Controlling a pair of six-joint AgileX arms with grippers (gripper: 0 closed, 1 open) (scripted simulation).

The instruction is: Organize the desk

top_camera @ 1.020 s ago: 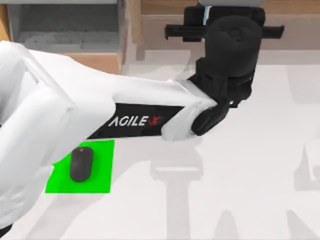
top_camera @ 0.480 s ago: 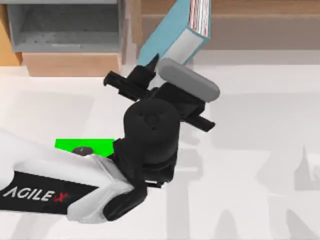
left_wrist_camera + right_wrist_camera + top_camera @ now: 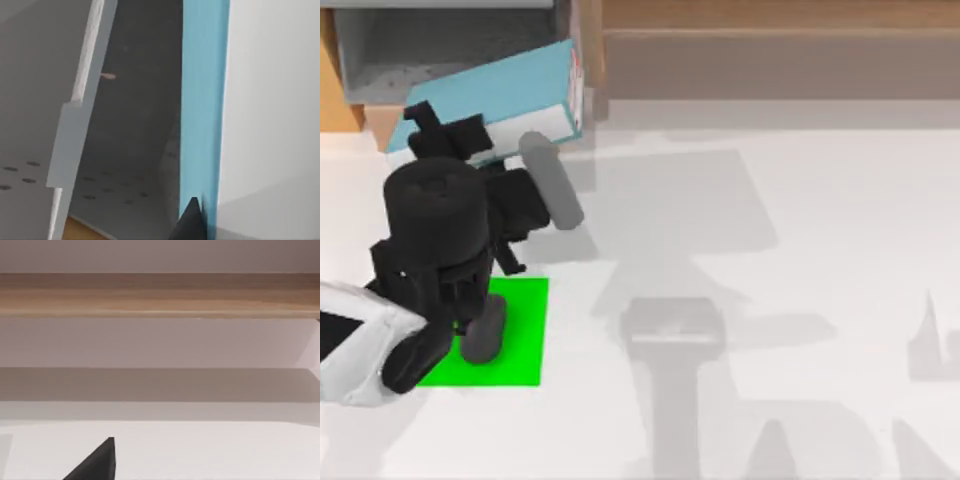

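Up top, the left gripper [image 3: 485,150] is seen at the rear left of the desk [image 3: 800,300], its fingers clamped on a light-blue book [image 3: 505,95]. The book is held tilted, slab-shaped w/ a matte blue cover and a white page block; its far end pokes toward the grey shelf unit [image 3: 440,45] just beyond the fingers. The desk lies beneath and well out to the right of the fingers, a broad, flat, smooth white surface, unmarked apart from soft shadows. Below the wrist, near the fingers, a bright green rectangular mat [image 3: 515,340] is laid flat on the desk, w/ a dark rounded computer mouse [image 3: 485,335] resting on it, partly hidden by the arm. In the left wrist view the blue book cover [image 3: 205,100] is seen pressed against a dark fingertip [image 3: 192,222], w/ perforated grey shelf panels [image 3: 30,170] close alongside. A wooden ledge [image 3: 160,295] is shown in the right wrist view, beyond a dark fingertip [image 3: 97,462] of the right gripper; whether those fingers are open cannot be told.
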